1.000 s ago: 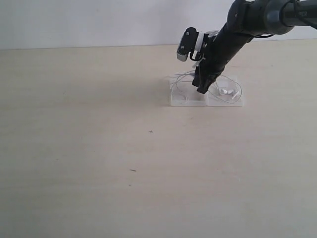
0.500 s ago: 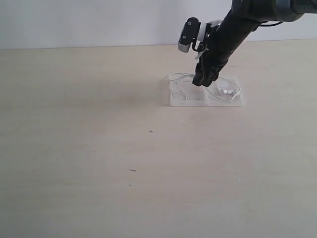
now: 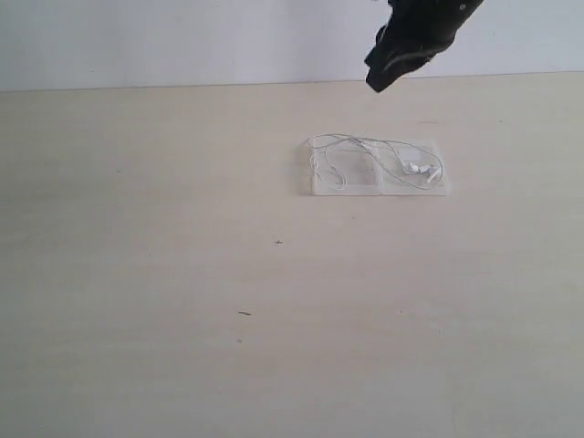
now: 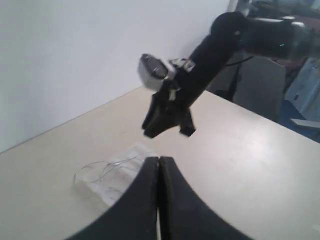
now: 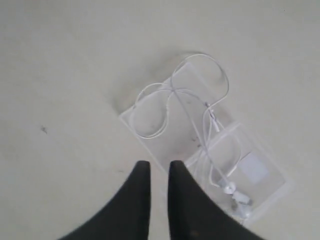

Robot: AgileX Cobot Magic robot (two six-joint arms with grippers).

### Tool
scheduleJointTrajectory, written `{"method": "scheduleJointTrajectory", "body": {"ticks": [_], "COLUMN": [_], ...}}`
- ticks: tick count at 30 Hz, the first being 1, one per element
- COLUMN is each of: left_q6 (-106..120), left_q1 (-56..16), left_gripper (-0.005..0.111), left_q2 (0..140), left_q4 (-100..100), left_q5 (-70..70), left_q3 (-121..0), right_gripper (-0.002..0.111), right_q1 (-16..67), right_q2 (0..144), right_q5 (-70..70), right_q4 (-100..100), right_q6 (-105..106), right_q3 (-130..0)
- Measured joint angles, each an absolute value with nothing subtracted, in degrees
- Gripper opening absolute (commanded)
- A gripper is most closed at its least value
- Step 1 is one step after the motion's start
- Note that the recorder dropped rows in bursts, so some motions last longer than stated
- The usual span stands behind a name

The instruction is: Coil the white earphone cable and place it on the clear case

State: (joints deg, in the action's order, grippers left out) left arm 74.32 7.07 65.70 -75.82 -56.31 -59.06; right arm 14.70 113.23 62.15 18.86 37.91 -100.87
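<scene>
The white earphone cable (image 5: 172,91) lies in a few loose loops on the clear case (image 5: 155,112). Both sit well below the right gripper (image 5: 159,165), which hangs high over them with its jaws only a sliver apart and nothing between them. The left gripper (image 4: 159,159), pressed shut and empty, is off to the side, well apart from both. With the earbuds (image 5: 235,192) resting on the labelled half, I judge the placing essentially done, though one loop seems to reach past the case's edge.
</scene>
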Motion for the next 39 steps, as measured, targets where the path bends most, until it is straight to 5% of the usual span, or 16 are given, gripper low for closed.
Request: {"method": "scheduleJointTrajectory", "body": {"ticks": [9,19,33,39], "left_q6": [67.2,55.9,58.0,58.1], "left_q1": [11.8,10.9,-17.2,-19.3], "left_gripper": [0.000,0.000,0.000,0.000], "left_q2": [43.5,28.6,27.9,27.9], "left_q4": [-70.4,-73.6,-70.6,-69.6], "left_q5": [-51.4,-29.1,-20.6,-17.8], "left_q3": [-47.3,-35.3,-26.6,-26.6], "right_gripper": [0.000,0.000,0.000,0.000], "right_q1": [14.7,14.7,14.7,14.7], "right_q2": [97.0,72.1,52.6,49.8], "right_q5": [58.5,34.9,21.8,21.5], "right_q4": [26.7,27.6,30.6,30.8], "right_q6": [27.1,27.6,30.8,31.4], "right_q3": [-95.5,-69.1,-35.7,-34.9]}}
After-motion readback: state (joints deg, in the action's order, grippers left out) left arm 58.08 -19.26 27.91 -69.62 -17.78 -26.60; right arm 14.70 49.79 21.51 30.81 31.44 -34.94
